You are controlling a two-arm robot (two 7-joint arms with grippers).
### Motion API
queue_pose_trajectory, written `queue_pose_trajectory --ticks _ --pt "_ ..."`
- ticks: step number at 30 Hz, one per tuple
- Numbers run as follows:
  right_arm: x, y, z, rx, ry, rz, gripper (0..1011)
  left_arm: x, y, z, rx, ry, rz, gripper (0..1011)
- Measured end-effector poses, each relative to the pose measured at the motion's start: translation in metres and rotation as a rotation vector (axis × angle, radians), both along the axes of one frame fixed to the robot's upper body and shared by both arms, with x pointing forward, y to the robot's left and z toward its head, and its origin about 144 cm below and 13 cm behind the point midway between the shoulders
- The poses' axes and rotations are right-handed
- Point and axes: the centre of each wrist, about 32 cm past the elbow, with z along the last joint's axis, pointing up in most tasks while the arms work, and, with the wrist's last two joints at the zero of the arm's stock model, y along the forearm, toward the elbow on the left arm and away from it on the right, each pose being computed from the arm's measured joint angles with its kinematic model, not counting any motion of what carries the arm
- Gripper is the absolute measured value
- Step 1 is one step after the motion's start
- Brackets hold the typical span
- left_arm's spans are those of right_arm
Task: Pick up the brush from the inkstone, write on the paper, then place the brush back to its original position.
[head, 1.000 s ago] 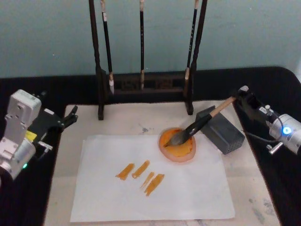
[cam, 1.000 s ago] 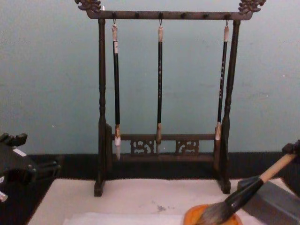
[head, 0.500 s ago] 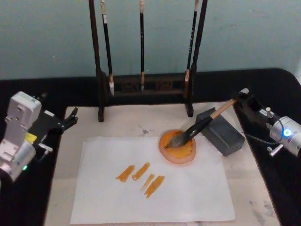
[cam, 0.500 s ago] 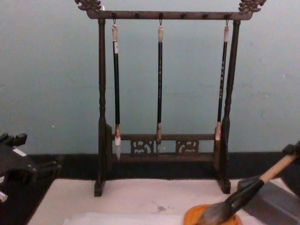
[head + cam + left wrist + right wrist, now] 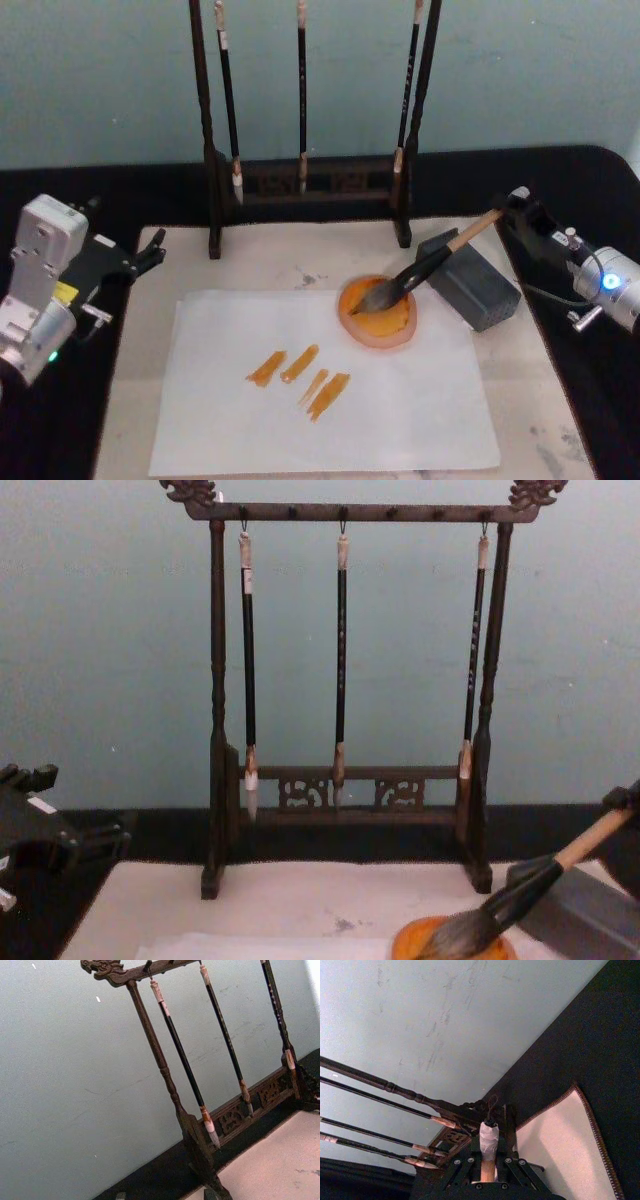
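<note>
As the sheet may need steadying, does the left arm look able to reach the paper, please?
Probably yes: the left tool sits just left of the mat, with nothing between it and the paper; the right tool holds the brush opposite.

A tall wooden rack (image 5: 216, 730) stands at the back of the mat (image 5: 280, 900), with three slim brushes (image 5: 341, 660) hanging from its top bar. At the lower right the thick brush (image 5: 520, 895) slants down, its bristles resting in the orange dish (image 5: 405, 942). My right gripper (image 5: 625, 798) grips the handle's top end above a grey block (image 5: 590, 912). My left gripper (image 5: 60, 845) sits at the left edge.
</note>
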Motion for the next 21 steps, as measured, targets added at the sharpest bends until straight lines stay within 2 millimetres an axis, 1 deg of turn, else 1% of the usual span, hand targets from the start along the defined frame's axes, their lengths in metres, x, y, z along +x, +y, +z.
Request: queue_pose_trajectory --ticks 21 --pt "-0.0002 0.0003 0.0000 0.001 0.001 0.000 171 0.0000 0.0000 0.0000 0.000 0.000 0.000 1010"
